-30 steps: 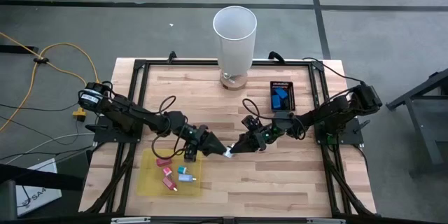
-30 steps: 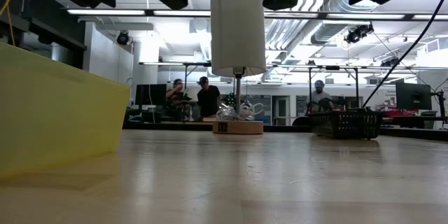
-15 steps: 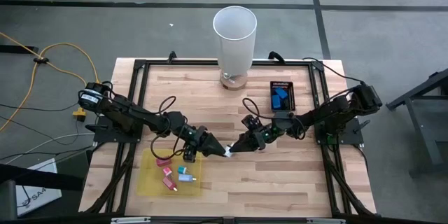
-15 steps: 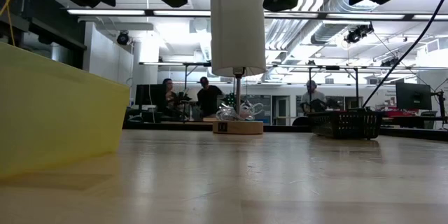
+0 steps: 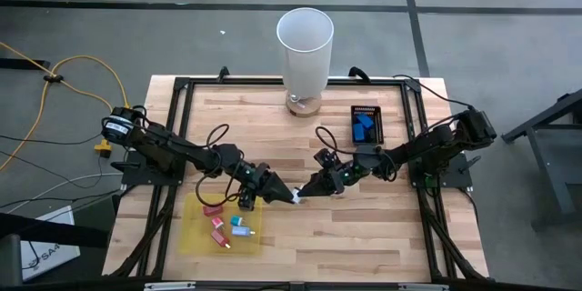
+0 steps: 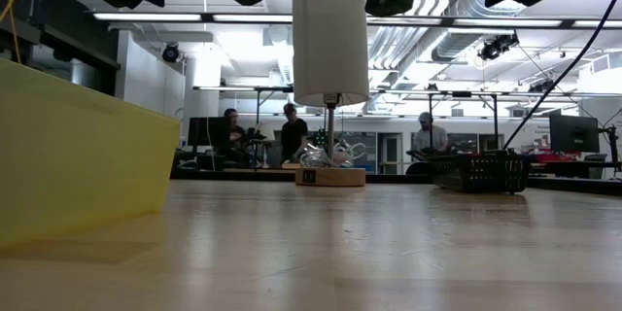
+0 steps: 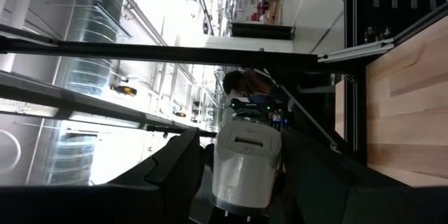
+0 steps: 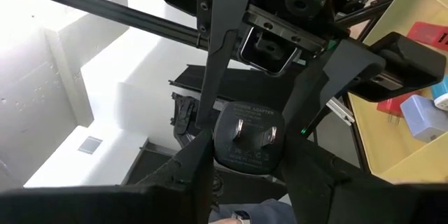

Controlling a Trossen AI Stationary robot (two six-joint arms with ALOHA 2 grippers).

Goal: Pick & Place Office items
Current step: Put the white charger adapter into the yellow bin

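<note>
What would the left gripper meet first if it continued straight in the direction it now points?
The right gripper, most likely. The left gripper points across the table toward it, tip to tip, with a small whitish piece between them. Height is unclear from above, but both wrist views show the opposite gripper directly ahead.

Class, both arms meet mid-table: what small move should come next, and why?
Probably the left gripper closes its jaws: they are still open around the white adapter, and only the right gripper clamps it.
</note>
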